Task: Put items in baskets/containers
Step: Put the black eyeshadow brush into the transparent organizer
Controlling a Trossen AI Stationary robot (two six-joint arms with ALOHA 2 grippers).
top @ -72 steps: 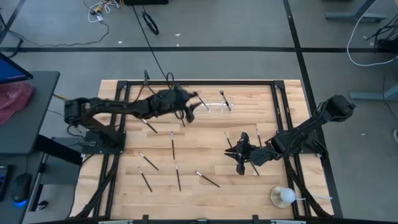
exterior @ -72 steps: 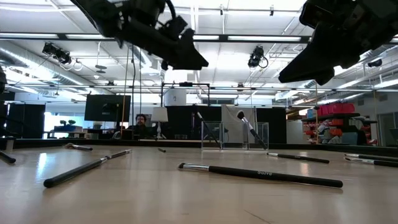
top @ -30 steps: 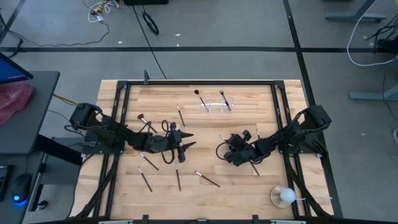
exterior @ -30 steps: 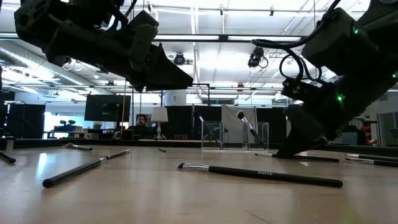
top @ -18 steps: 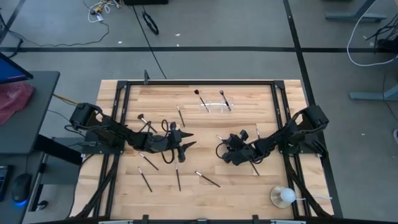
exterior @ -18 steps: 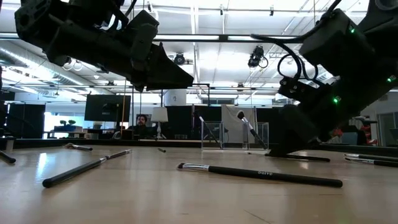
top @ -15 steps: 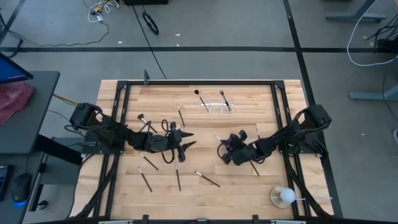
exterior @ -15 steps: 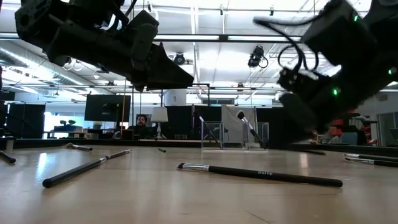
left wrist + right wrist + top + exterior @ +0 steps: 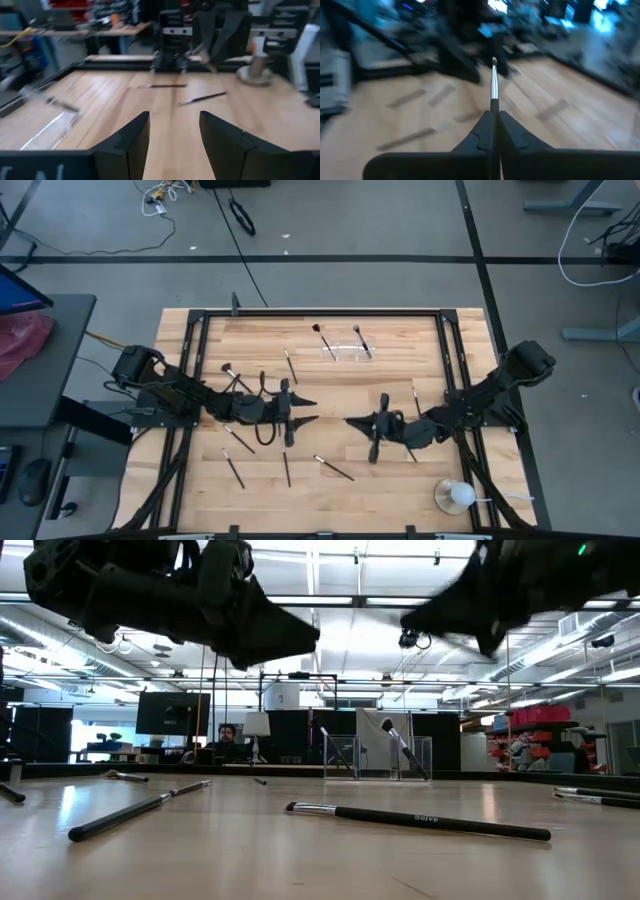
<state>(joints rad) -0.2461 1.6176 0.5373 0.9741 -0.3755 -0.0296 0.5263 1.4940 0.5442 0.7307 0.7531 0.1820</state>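
Black brush (image 9: 418, 822) has unreadable white lettering; right end effector (image 9: 494, 131) clenches another brush (image 9: 493, 85), left end effector (image 9: 172, 142) released.

A robotics lab or industrial workshop. A wooden table (image 9: 320, 370) sits in a black metal frame on a grey concrete floor (image 9: 350, 220) with loose cables (image 9: 165, 192). The low view shows an open ceiling with strip lights (image 9: 330, 600), monitors (image 9: 172, 712) at centre left, and a seated person (image 9: 228, 735).
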